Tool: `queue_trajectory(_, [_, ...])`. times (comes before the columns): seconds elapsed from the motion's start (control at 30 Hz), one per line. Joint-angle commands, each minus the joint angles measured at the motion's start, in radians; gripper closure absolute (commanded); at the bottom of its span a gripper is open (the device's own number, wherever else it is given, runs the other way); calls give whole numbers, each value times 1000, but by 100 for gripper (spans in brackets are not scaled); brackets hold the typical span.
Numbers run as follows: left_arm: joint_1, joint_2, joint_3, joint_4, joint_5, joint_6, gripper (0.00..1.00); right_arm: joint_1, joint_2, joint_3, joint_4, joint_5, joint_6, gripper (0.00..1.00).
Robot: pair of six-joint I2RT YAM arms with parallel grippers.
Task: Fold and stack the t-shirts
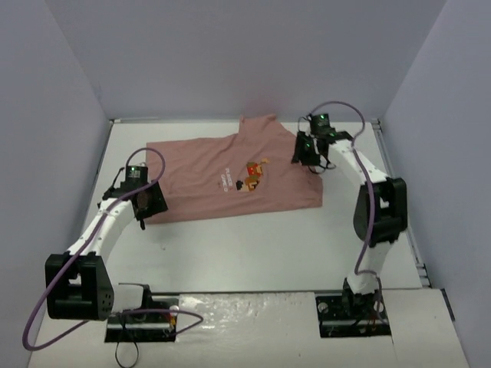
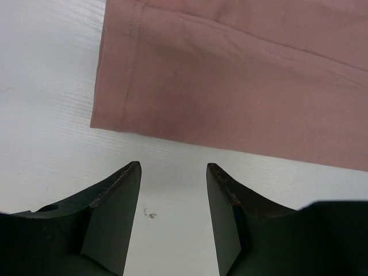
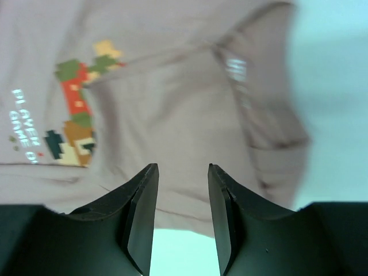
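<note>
The only writing you can find is on the t-shirt point(image 1: 230, 180): two short lines of white block lettering point(image 3: 26, 123) just beside the pixel-style chest graphic point(image 3: 77, 109), on its left in the top view. In the right wrist view it is blurred and turned sideways. You can make out "PLAYER" in one line, and the other looks like "GAME", though not for certain. The neck label point(image 3: 236, 68) shows pale marks too smeared to read.
</note>
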Motion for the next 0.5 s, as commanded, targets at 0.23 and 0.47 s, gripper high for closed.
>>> queue_trajectory(0.23, [14,168,59,91,49,-55,54,-156,-257,-432,128,-121,-6,75])
queue_trajectory(0.47, [28,293,88,121,63,-60,54,-165,-255,-525,236,-149,20,86])
